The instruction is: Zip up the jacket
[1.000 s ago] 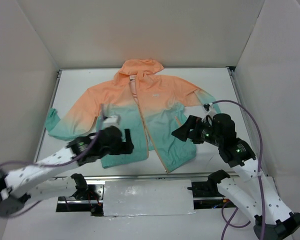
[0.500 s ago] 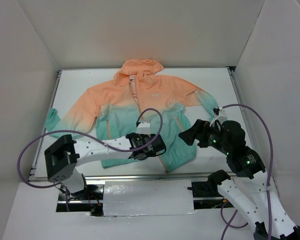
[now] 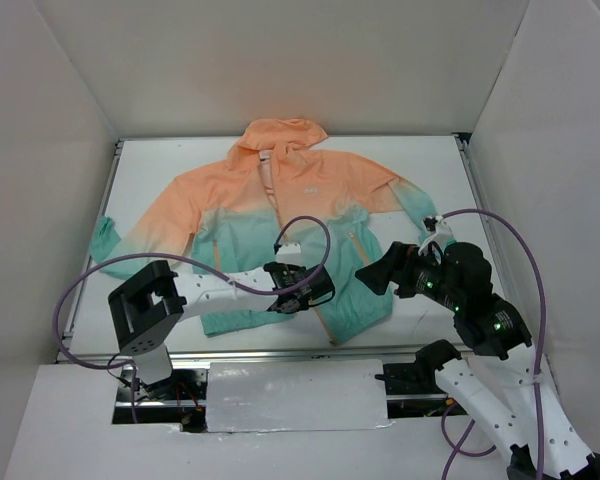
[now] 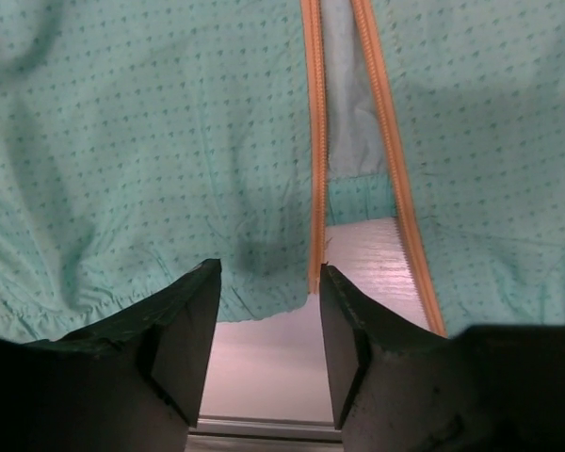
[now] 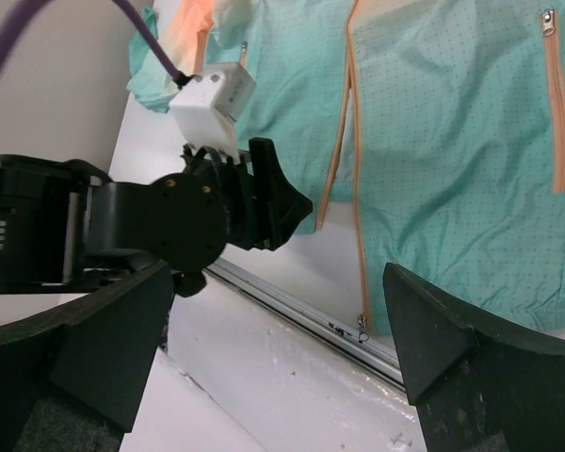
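Note:
The jacket (image 3: 280, 200) lies flat and open on the white table, peach hood at the far side, teal hem toward me. Its orange zipper (image 4: 313, 141) is unzipped and the two tapes spread apart at the hem. My left gripper (image 3: 320, 290) is open and empty, low over the hem. In the left wrist view (image 4: 268, 315) the end of the left zipper tape lies just beyond its right finger (image 4: 344, 330). My right gripper (image 3: 368, 274) is wide open and empty above the right panel's hem. In the right wrist view (image 5: 273, 330) the zipper slider (image 5: 363, 325) hangs at the right tape's lower end.
A metal rail (image 3: 280, 350) runs along the table's near edge, just past the hem. White walls enclose the table on three sides. The left arm's purple cable (image 3: 315, 228) loops over the jacket's middle. The left arm (image 5: 169, 221) fills the left of the right wrist view.
My left gripper has swung right, from the jacket's left panel to the zipper's lower end. My right gripper has drawn back a little to the right.

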